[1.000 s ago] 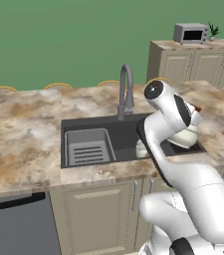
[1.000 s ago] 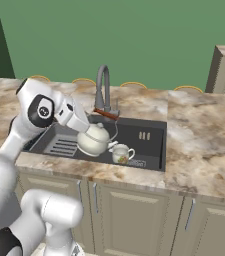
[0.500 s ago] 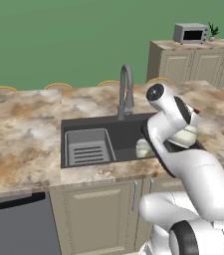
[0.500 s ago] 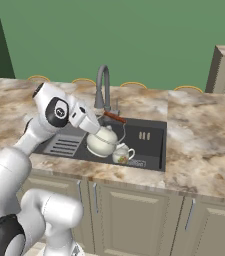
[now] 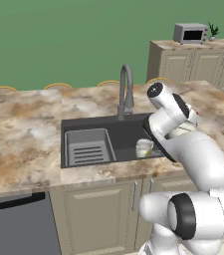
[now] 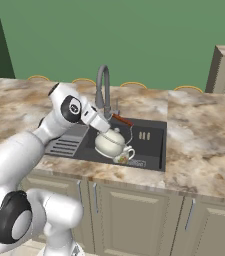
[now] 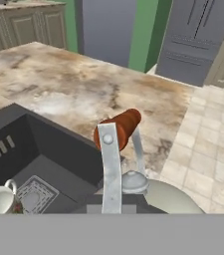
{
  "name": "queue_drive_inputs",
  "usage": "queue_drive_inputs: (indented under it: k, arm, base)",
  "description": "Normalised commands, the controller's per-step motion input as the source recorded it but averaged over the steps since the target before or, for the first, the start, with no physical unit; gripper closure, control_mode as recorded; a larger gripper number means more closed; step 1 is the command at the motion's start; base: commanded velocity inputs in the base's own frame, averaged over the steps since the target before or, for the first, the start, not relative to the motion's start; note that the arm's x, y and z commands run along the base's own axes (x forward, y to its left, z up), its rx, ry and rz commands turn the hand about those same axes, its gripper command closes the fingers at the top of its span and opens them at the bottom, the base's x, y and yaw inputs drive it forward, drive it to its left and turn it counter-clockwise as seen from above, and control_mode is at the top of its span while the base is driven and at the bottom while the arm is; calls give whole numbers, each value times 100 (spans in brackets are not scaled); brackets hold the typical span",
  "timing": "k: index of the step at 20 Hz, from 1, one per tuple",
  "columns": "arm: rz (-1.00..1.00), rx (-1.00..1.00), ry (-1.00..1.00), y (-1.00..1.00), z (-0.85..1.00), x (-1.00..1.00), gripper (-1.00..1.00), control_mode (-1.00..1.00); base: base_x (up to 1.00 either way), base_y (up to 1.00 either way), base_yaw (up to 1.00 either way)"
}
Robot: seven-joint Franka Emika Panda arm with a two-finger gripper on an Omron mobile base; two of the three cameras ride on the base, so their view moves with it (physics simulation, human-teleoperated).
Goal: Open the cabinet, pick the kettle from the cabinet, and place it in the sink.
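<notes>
Over the sink (image 6: 151,145), kettle (image 6: 110,142) hangs tilted above the basin. Gripper (image 6: 115,119) clamped on the grey metal strap at the side of its handle. Small cup (image 6: 124,158) sits just beside kettle, near front wall.

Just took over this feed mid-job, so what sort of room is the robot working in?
A home-style kitchen, rendered rather than real. A dark grey rectangular sink with a tall curved silver tap sits in a marbled brown stone counter, and a small grey microwave stands on beige cabinets behind.
</notes>
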Motion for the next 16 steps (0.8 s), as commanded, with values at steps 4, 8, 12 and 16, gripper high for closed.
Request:
queue_drive_inputs:
  k: [4, 8, 12, 16]
  arm:
    - [-3, 4, 9, -9, -13, 26, 100, -100]
    - [-1, 1, 0, -3, -18, 28, 100, -100]
    - [-1, 0, -1, -14, -23, 26, 100, -100]
    - [-3, 0, -4, -20, -31, 17, 100, -100]
  base:
    - [0, 0, 0]
    - [0, 0, 0]
    - [0, 0, 0]
    - [0, 0, 0]
